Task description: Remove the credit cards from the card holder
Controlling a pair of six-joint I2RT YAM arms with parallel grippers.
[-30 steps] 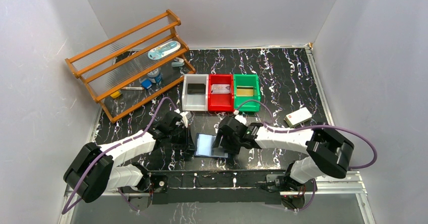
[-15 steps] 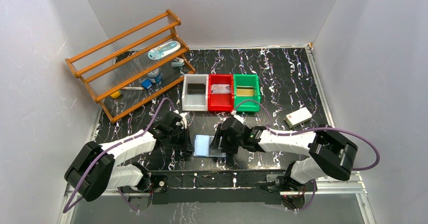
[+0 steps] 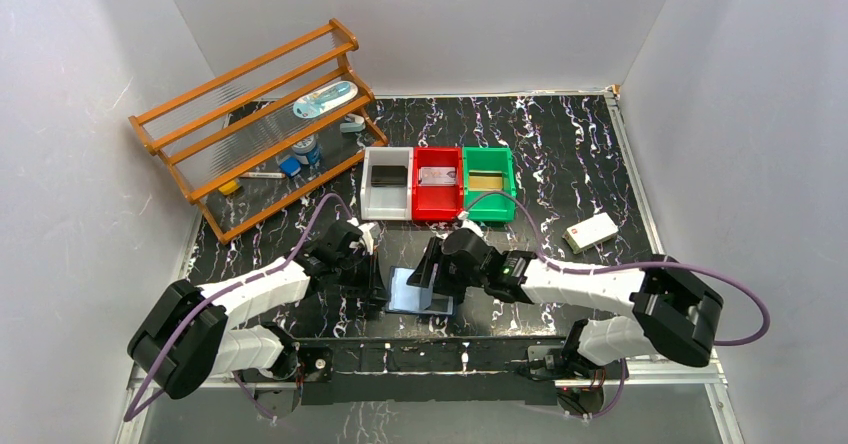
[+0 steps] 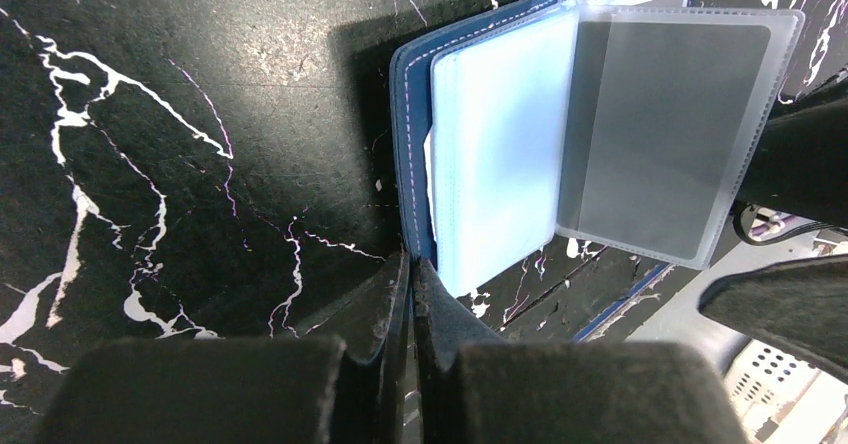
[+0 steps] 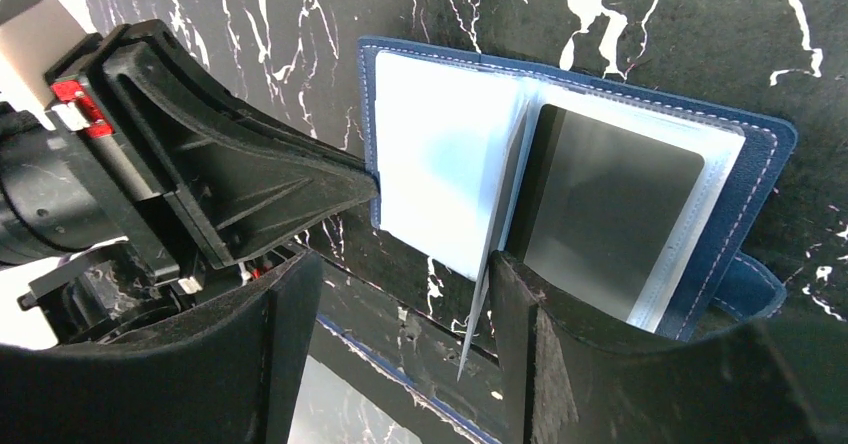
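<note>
The card holder (image 3: 412,292) lies open near the front edge, navy outside and light blue inside (image 4: 500,144). My left gripper (image 4: 411,264) is shut on its left navy edge (image 5: 368,179). My right gripper (image 5: 400,264) is open over the holder's near side. A clear sleeve (image 5: 500,234) stands on edge against its right finger (image 5: 520,304). Under the raised sleeve a dark grey rectangle (image 5: 610,204) fills the right pocket; whether it is a card I cannot tell. Credit cards lie in the bins: black (image 3: 388,175), silvery (image 3: 437,175), gold (image 3: 486,180).
The white bin (image 3: 371,194), red bin (image 3: 437,204) and green bin (image 3: 488,207) stand in a row behind the holder. A white block (image 3: 590,232) lies at the right. A wooden rack (image 3: 250,124) with small items fills the back left.
The right gripper has tilted and shifted slightly left, and the clear sleeve has risen from flat to standing. The right arm's elbow has swung right. The left gripper has kept its hold.
</note>
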